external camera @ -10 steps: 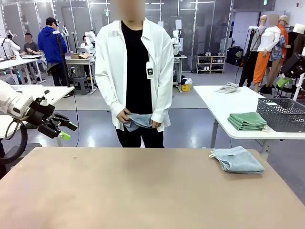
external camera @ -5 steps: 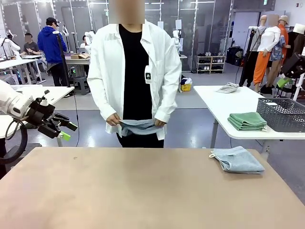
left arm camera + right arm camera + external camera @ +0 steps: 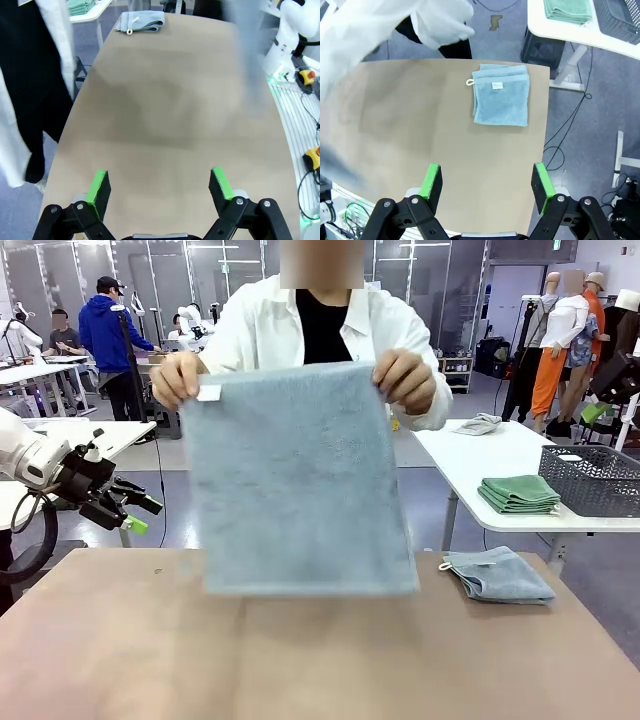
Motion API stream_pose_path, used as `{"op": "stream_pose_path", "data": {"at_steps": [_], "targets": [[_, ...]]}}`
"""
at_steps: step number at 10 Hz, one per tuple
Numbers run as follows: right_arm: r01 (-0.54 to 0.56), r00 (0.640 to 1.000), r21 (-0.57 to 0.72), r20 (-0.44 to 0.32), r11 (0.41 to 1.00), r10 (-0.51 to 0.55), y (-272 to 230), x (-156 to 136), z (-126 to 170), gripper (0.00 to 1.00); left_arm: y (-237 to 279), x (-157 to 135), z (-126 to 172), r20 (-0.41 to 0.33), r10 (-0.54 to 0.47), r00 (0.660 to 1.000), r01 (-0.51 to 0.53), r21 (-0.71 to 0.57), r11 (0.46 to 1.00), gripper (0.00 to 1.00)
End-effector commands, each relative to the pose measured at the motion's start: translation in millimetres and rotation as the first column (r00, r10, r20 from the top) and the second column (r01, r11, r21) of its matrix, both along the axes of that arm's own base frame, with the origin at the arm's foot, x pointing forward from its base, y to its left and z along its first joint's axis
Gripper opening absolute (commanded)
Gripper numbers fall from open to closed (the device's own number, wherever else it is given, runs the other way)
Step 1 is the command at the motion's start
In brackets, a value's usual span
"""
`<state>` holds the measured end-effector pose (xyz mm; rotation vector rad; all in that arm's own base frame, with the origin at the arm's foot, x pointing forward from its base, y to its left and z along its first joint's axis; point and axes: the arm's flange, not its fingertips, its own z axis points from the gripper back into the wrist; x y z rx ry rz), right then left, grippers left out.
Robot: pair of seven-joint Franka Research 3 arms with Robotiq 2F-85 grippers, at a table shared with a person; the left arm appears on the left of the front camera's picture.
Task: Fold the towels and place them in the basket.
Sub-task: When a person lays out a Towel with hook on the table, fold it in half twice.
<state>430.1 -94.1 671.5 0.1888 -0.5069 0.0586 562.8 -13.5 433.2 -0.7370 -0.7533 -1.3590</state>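
Spanning the foreground, the brown table (image 3: 300,660) bears one folded towel (image 3: 497,575) near its far right corner. Behind it a person (image 3: 260,330) holds an unfolded towel (image 3: 295,480) upright above the far edge, one hand (image 3: 178,380) and the other hand (image 3: 405,380) pinching its top corners. Beyond, a white side table (image 3: 470,450) carries the basket (image 3: 590,480) beside green cloths (image 3: 518,495). The left gripper (image 3: 160,182), above the table's left part, and the right gripper (image 3: 487,187), above the table, have their jaws apart and hold nothing.
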Motion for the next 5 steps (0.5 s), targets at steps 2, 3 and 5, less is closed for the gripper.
{"op": "stream_pose_path", "data": {"at_steps": [2,3,5], "targets": [[0.01,1.0,0.004,-0.004,1.0,-0.01,0.6,2.1,2.6,0.89,-0.7,0.2,0.6,0.002,-0.002,1.0,0.002,0.0,1.0,1.0],[0.01,1.0,0.004,-0.004,1.0,-0.01,0.6,2.1,2.6,0.89,-0.7,0.2,0.6,0.002,-0.002,1.0,0.002,0.0,1.0,1.0],[0.01,1.0,0.004,-0.004,1.0,-0.01,0.6,2.1,2.6,0.89,-0.7,0.2,0.6,0.002,-0.002,1.0,0.002,0.0,1.0,1.0]]}}
